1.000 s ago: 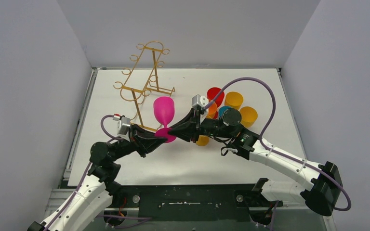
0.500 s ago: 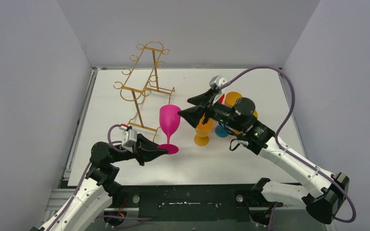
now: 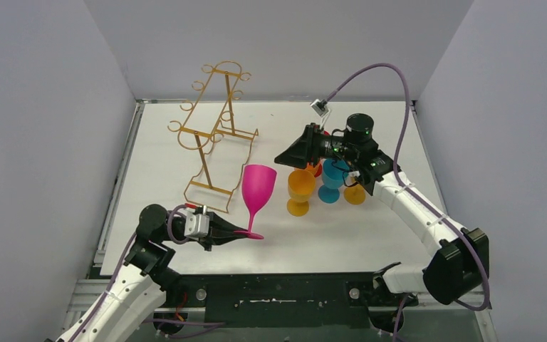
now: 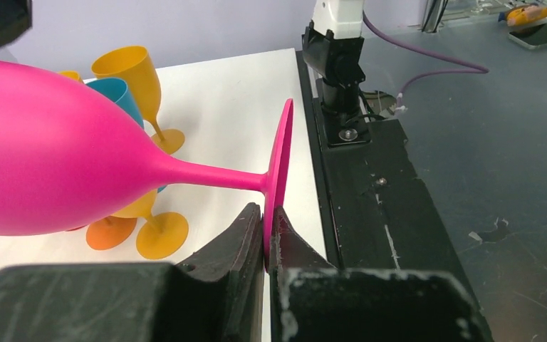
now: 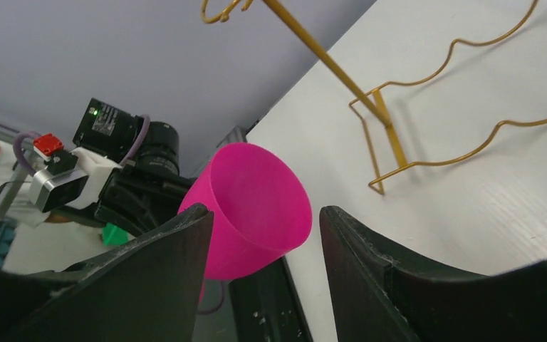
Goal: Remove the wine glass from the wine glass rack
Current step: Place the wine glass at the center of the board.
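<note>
Holding the glass (image 3: 258, 187) by its foot, clear of the rack (image 3: 214, 135)

From the overhead camera I see my left hand (image 3: 241, 232) well above the near part of the bench (image 3: 327, 242), reaching in from the left. On the left wrist camera its fingers (image 4: 246, 235) pinch the edge of the pink foot disc. One is on each face, and the jaws are nearly together with only that thin disc between them.

The glass is tipped far over with its mouth toward the back. From overhead it appears just beside the near right corner of the rack's base loop, and no wire touches it as far as I can make out. The foot is held well above the bench.

The rack itself stands toward the left rear of the bench.

My right hand (image 3: 285, 158) is raised farther back. It sits over a cluster of an orange cup (image 3: 300, 187), a blue cup (image 3: 333, 174) and a second orange cup (image 3: 355, 194). Its jaws stand apart and grip nothing. On the right wrist camera the two fingers (image 5: 164, 271) frame the pink bowl, which sits just beyond them.
</note>
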Controlling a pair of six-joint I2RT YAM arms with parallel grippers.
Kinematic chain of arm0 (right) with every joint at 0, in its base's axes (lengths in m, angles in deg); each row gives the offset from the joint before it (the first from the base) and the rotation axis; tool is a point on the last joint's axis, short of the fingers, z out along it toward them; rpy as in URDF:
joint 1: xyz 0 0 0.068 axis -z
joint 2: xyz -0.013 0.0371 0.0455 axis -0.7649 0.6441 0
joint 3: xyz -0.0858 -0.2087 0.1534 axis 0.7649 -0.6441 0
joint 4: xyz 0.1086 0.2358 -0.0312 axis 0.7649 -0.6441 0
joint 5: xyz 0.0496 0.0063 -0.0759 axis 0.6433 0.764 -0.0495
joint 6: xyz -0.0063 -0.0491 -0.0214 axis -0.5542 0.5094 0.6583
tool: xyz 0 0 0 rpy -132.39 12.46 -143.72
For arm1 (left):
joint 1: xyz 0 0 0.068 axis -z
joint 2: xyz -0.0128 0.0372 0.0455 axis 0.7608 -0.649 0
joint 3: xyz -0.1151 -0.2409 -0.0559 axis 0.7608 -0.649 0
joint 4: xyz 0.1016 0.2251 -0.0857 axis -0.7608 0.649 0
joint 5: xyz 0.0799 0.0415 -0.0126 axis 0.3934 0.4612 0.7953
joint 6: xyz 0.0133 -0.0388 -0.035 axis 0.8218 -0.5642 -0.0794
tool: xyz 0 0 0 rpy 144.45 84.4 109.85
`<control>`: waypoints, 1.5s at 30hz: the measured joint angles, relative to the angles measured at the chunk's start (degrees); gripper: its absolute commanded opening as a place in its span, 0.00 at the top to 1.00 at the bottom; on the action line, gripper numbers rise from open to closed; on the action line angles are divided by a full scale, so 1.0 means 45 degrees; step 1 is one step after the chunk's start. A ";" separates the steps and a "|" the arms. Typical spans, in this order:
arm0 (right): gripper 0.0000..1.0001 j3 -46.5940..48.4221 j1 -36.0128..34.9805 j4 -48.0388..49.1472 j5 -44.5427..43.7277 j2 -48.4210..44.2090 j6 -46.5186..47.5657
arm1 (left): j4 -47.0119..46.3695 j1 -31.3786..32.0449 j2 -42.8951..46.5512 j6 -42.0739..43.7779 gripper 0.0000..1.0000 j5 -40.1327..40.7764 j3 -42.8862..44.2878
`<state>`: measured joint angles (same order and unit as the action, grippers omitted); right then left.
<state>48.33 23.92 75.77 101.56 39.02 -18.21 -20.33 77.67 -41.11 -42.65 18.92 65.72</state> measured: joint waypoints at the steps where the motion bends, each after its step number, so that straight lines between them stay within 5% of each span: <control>1: 0.44 0.0005 0.0000 -0.0010 0.0427 0.0175 -0.0228 | 0.0214 0.0000 -0.0005 0.0277 1.00 -0.0005 0.0073; 14: 0.43 0.1195 -0.0568 0.0403 0.3444 0.1579 -0.1860 | 0.1049 0.0000 -0.0316 0.1554 1.00 -0.0743 0.0243; 21: 0.45 0.2123 -0.1302 -0.1025 0.3779 0.2157 -0.0899 | 0.1263 0.0000 -0.0447 0.1724 1.00 -0.1112 0.0423; 33: 0.55 0.3415 -0.1705 -0.4085 0.4027 0.2735 0.1064 | 0.1787 -0.0005 -0.0423 0.2200 1.00 -0.1282 0.0549; 45: 0.78 0.3861 -0.1899 -0.5615 0.4279 0.3351 0.1919 | 0.3385 -0.0005 -0.0549 0.3337 1.00 -0.1268 0.0967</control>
<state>65.71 15.38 50.50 120.82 54.10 -9.58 -5.09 77.65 -43.58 -27.63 13.22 70.06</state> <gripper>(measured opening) 0.268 0.025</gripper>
